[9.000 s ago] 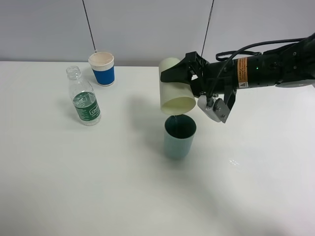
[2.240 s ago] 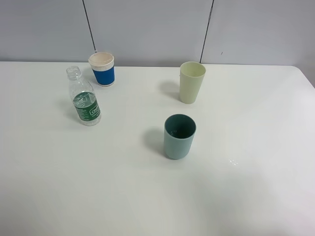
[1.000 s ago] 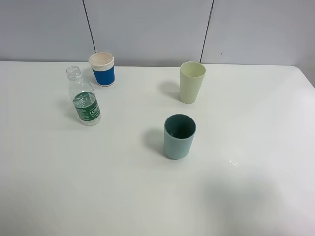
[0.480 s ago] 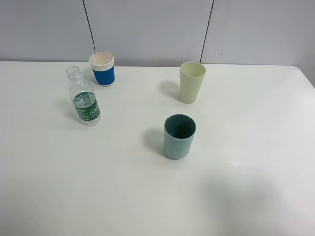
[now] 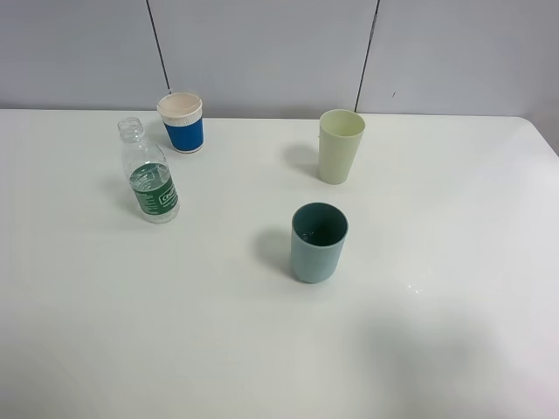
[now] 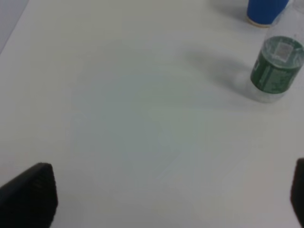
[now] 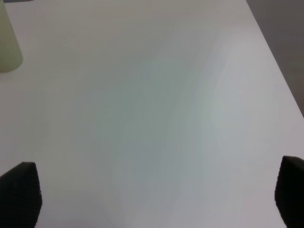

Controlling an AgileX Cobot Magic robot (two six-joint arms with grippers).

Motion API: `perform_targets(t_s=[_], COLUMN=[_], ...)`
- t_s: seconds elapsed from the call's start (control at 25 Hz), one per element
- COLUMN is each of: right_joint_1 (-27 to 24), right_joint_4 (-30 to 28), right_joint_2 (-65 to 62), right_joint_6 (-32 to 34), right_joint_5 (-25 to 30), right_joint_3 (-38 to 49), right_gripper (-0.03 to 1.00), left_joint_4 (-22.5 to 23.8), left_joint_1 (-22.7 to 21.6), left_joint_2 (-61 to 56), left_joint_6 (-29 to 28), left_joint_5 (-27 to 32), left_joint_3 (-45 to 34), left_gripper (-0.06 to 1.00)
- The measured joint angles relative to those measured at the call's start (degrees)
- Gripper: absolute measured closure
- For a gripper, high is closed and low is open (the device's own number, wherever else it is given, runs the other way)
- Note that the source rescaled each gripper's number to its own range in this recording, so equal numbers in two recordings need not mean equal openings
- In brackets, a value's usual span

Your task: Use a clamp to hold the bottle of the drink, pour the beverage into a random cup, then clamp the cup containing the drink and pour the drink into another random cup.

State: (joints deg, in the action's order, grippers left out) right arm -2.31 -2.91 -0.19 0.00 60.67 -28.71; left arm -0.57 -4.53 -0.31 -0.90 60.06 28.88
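A high exterior camera looks steeply down on the white desk [image 5: 454,262]. Each wrist camera peers obliquely down from close above it. The left shares the bottle [image 6: 276,69] [image 5: 150,178] and blue cup [image 6: 266,10] [image 5: 182,122]; the right shares the pale cup [image 7: 8,45] [image 5: 340,145].

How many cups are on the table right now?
3. The blue paper cup stands at the back left behind the bottle, the pale yellow cup at the back centre-right, and the teal cup nearer the front, in the middle. None appears hidden.
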Motion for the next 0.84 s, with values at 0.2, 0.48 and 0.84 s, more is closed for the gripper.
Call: perform_targets(t_s=[0.2,0.48,0.84], right_joint_1=[0.00,0.00,0.00], right_joint_4=[0.00,0.00,0.00], right_joint_2=[0.00,0.00,0.00], right_joint_6=[0.00,0.00,0.00], right_joint_5=[0.00,0.00,0.00], right_joint_3=[0.00,0.00,0.00], right_gripper=[-0.03,-0.03,-0.03], left_joint_4=[0.00,0.00,0.00], left_joint_1=[0.00,0.00,0.00], left_joint_2=[0.00,0.00,0.00], left_joint_6=[0.00,0.00,0.00], left_joint_5=[0.00,0.00,0.00], left_joint_3=[0.00,0.00,0.00], left_gripper=[-0.06,-0.06,-0.06])
